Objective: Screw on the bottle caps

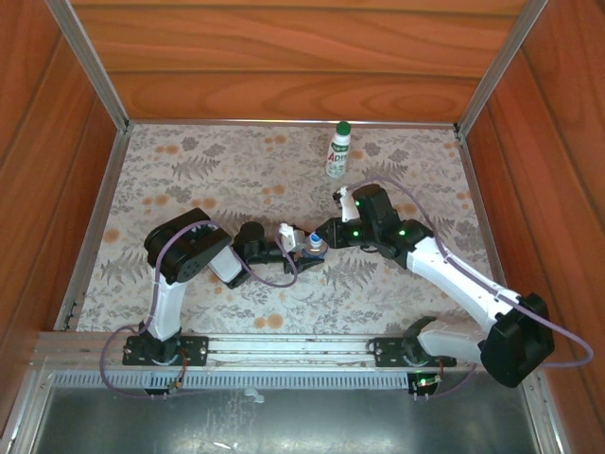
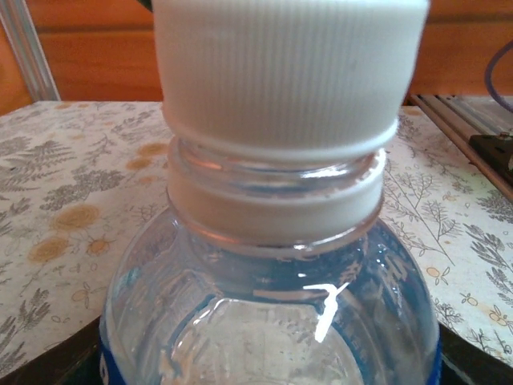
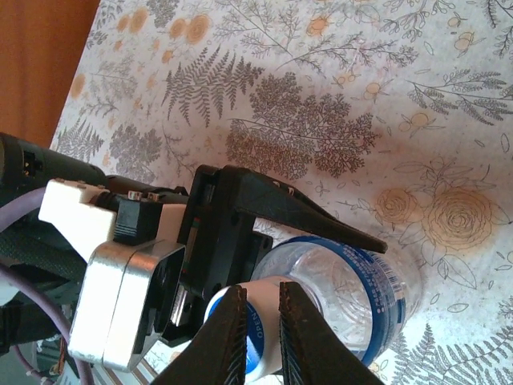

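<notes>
The small ribbed plastic screw cap, white-sided with a blue top (image 2: 288, 72), sits on the neck of the short clear plastic bottle with a blue label (image 2: 272, 321). We see the bottle standing upright at mid-frame in the top view. The left gripper (image 1: 291, 251) clamps its body from the left. The right gripper (image 3: 260, 337) reaches toward the cap from the upper right, roughly in line with the bottle's axis, so we judge a wrist roll would tighten it.

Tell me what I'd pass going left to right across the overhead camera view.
left arm's elbow → clear bottle → white bottle → right arm's elbow. The grippers overlap the clear bottle, so I've left them out.
</notes>
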{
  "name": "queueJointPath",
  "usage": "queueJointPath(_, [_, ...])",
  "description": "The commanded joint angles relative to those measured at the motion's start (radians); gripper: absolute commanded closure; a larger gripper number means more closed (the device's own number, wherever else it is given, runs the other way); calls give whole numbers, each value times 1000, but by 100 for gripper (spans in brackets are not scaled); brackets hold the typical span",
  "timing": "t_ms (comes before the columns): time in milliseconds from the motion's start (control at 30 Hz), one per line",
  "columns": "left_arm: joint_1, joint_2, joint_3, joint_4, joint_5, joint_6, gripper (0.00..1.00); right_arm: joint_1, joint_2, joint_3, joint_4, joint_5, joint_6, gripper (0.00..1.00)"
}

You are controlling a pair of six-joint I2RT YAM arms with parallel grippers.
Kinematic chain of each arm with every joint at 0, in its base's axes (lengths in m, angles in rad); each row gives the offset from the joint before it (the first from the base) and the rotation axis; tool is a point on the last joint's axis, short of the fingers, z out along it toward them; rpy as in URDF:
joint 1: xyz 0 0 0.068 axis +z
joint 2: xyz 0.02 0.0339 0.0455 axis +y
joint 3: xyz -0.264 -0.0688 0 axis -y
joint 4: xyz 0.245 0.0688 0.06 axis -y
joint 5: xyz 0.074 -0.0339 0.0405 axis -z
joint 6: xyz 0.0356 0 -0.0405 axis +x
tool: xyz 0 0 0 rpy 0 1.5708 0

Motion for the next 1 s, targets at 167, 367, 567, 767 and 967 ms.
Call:
queueJointPath(167, [8,23,8,-12,-10,-30,35,16,-95,-58,-69,-62,38,83])
queueJointPath(367, [8,24,7,-11,-5,-31,36,13,-95,-12,-51,26,16,71])
queueJointPath(567, [8,27,9,-12,-5,-30,36,-8,37,79,-48,24,-31,70])
queueJointPath(767, [8,27,12,-12,-7,-33,36,-9,38,49,-67,-28,-40,79])
queueJointPath(967, [11,28,14,-12,-7,-36,36,1,-63,-84,-39,-131,25,83])
